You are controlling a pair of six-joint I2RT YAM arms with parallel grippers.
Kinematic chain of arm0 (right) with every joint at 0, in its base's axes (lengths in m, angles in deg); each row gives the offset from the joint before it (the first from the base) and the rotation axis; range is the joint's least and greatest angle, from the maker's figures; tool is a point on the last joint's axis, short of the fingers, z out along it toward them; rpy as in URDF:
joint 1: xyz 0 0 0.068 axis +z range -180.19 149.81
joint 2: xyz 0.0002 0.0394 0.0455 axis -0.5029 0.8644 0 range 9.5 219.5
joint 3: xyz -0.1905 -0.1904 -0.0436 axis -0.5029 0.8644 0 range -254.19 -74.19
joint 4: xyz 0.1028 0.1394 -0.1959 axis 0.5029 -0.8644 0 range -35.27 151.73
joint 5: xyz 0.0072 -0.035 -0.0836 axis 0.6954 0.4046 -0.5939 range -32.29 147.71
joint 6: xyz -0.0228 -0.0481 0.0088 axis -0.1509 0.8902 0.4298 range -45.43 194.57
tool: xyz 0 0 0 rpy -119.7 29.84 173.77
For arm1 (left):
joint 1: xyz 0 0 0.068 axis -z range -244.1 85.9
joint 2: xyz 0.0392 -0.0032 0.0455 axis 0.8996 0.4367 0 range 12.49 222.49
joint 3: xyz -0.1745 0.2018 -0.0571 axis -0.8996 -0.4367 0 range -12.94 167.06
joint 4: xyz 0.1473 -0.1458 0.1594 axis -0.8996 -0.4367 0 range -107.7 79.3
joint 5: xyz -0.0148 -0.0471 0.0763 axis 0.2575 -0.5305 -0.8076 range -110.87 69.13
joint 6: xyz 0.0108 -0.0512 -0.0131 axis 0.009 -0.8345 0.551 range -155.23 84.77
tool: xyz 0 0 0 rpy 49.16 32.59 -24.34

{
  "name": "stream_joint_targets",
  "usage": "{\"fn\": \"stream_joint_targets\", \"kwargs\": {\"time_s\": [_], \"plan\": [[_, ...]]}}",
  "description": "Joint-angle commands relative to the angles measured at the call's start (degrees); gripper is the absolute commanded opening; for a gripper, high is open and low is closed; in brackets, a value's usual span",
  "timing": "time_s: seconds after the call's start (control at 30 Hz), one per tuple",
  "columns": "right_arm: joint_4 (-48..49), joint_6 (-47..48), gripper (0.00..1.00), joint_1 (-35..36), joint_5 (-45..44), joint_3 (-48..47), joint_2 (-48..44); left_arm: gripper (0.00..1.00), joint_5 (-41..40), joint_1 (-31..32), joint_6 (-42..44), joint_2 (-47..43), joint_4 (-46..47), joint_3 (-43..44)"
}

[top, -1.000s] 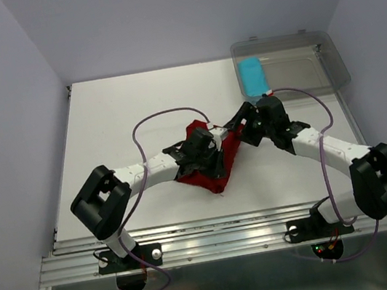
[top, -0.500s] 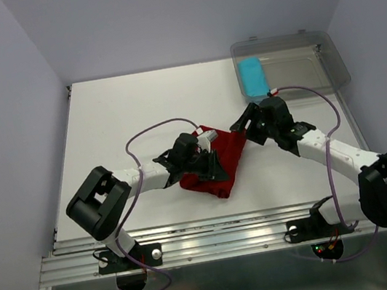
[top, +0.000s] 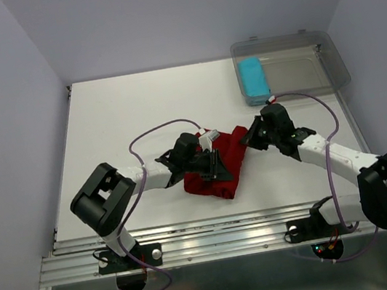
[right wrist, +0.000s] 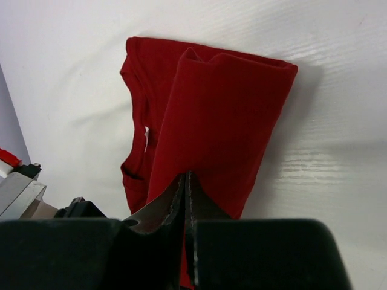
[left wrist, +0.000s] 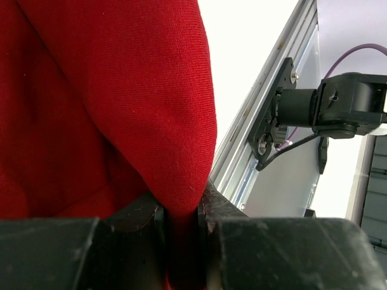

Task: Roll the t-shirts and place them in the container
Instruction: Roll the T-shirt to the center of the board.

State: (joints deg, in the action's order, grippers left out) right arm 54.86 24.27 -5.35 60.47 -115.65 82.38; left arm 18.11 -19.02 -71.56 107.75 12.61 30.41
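The dark red t-shirt (top: 233, 155) lies bunched and partly folded at the middle of the table. My left gripper (top: 214, 167) is on its left part, shut on a fold of the red cloth (left wrist: 121, 90) that fills the gap between the jaws (left wrist: 181, 211). My right gripper (top: 251, 136) sits at the shirt's right edge. Its jaws (right wrist: 187, 178) are pressed together over the folded red t-shirt (right wrist: 224, 115), with a thin strip of red between them. The light cyan t-shirt (top: 252, 79) is a compact roll inside the clear bin.
The clear plastic bin (top: 336, 67) stands at the back right corner of the white table (top: 116, 120). A metal rail (top: 223, 237) runs along the near edge, with both arm bases bolted to it. Purple cables loop above both arms.
My right gripper came down to the shirt's right edge and shut. My left arm barely moved and kept its hold on the cloth, and the shirt lies bunched much as before.
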Motion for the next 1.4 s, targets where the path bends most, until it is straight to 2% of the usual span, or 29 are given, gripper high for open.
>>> {"fn": "stream_joint_targets", "kwargs": {"time_s": [0.0,0.1,0.2,0.33,0.37,0.4,0.43,0.63,0.73,0.93,1.07,1.23,1.33,1.37], "plan": [[3.27,1.35,0.06,0.55,2.33,0.23,1.73,0.0,2.76,-0.17,-0.23,0.1,3.14,-0.37],[4.49,1.44,0.06,0.56,3.21,-0.03,4.28,0.0,3.55,-0.17,-0.05,0.62,3.06,-0.2],[5.64,1.35,0.06,1.09,3.65,-0.21,5.78,0.08,4.17,0.01,0.21,0.98,2.88,0.15],[6.26,1.7,0.06,1.09,3.91,-0.73,7.62,0.29,4.09,0.18,0.65,1.68,1.92,0.5],[6.26,1.96,0.06,1.09,4.26,-1.17,8.67,0.38,3.82,0.18,0.83,1.77,1.22,0.59],[6.17,2.05,0.06,1.09,4.44,-1.52,9.2,0.41,3.73,0.18,0.92,1.68,0.86,0.68],[6.26,2.31,0.06,1.09,4.53,-1.96,9.82,0.49,3.47,0.18,1.44,1.51,-0.27,0.77],[8.98,2.75,0.06,1.61,5.76,-3.72,13.51,0.69,-0.74,0.1,4.95,-0.69,-7.48,2.87],[9.07,3.11,0.06,2.14,5.85,-4.6,15.01,0.73,-3.29,0.1,6.8,-2.36,-11.96,4.11],[9.16,3.89,0.06,2.67,6.11,-5.39,17.38,0.73,-9.18,-0.08,9.0,-6.22,-20.92,5.69],[9.25,4.07,0.06,3.2,6.46,-5.57,19.05,0.73,-13.14,-0.6,9.44,-9.21,-24.7,5.95],[9.16,4.34,0.06,3.2,6.73,-5.75,20.11,0.72,-16.13,-1.31,8.39,-13.08,-25.16,4.81],[8.63,4.69,0.06,3.72,6.73,-5.83,19.14,0.65,-17.1,-2.1,6.64,-13.26,-23.75,3.15],[8.11,4.78,0.06,3.72,6.55,-6.01,18.79,0.55,-17.36,-2.62,5.5,-13.09,-22.27,2.27]]}}
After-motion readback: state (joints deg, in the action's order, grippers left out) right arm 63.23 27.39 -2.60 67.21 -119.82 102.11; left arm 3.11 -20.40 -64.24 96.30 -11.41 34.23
